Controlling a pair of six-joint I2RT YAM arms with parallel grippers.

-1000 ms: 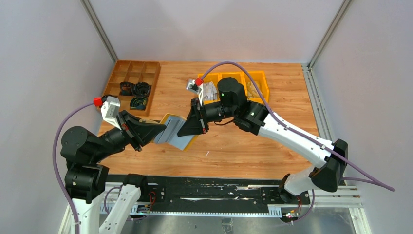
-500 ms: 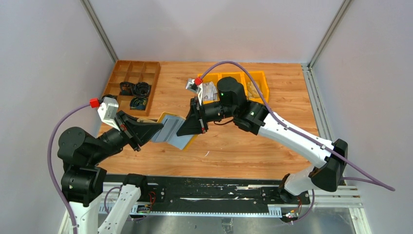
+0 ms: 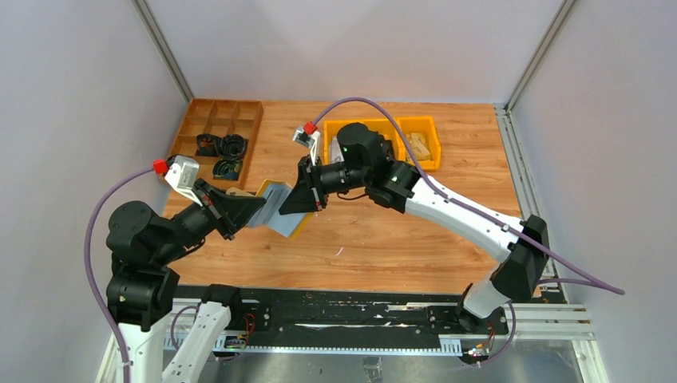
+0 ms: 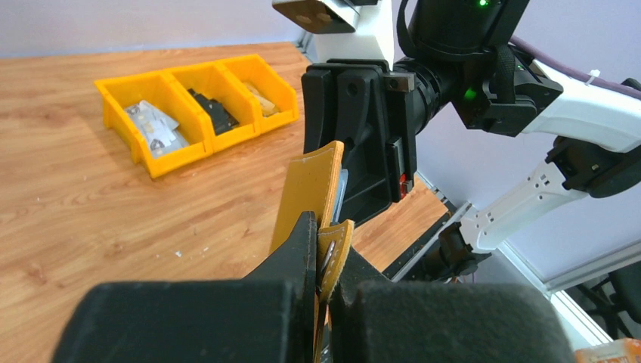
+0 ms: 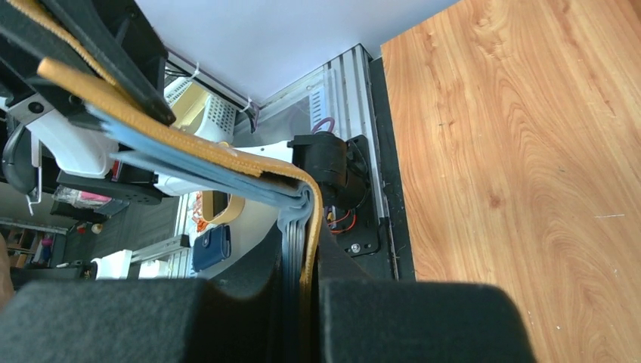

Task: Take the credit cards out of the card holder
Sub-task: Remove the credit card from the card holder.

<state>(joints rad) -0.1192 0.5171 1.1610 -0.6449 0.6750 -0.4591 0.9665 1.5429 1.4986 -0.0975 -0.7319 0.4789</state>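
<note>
From above, the card holder point(image 3: 275, 214) hangs open above the wooden bench point(image 3: 383, 239), with the left gripper point(image 3: 257, 207) and right gripper point(image 3: 297, 203) jaws clenched on opposite flaps.

Left wrist: a mustard flap is pinched, with yellow bins point(image 4: 170, 160) beyond.

Right wrist: the grey-blue sleeves point(image 5: 291, 227) are squeezed, and I can't make out any credit cards. I'd keep one flap firm and regrip on a card edge. Grey walls surround the bench.
</note>
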